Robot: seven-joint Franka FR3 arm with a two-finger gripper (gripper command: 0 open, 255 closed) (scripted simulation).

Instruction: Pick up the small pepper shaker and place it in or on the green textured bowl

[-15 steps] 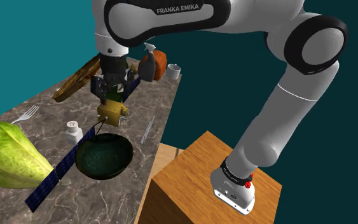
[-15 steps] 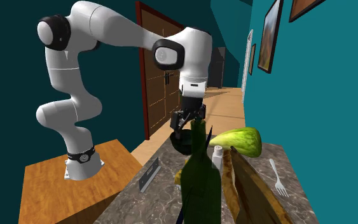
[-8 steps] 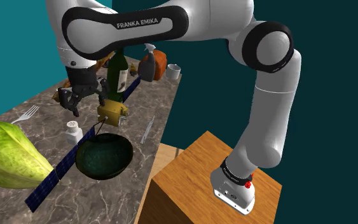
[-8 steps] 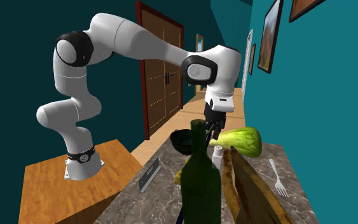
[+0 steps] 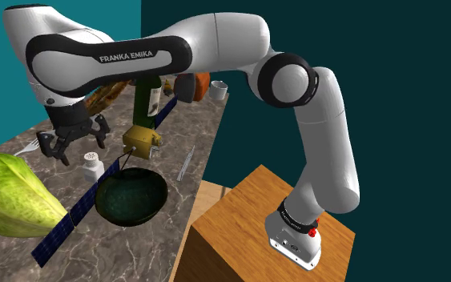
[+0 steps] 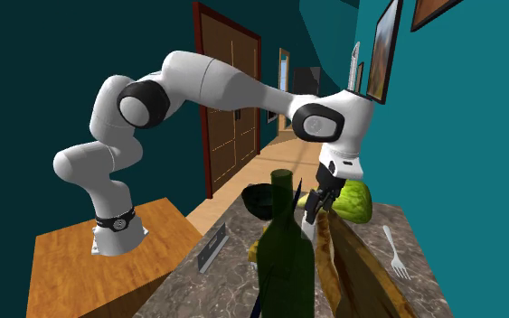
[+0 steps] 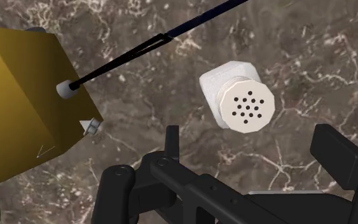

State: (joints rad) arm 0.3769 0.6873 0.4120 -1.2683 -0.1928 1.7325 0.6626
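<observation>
The arm [image 5: 215,40] has swung farther along the worktop [image 5: 193,120], away from the bowl [image 5: 129,200]. Its end effector [image 5: 77,148] now hangs over the shaker [image 5: 93,164] with its fingers wide apart, holding nothing. The shaker stands upright on the worktop, near the bowl.

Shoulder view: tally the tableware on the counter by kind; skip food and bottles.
Shaker: 1
Bowl: 1
Fork: 1
Knife: 1
Cup: 1
Total: 5
</observation>
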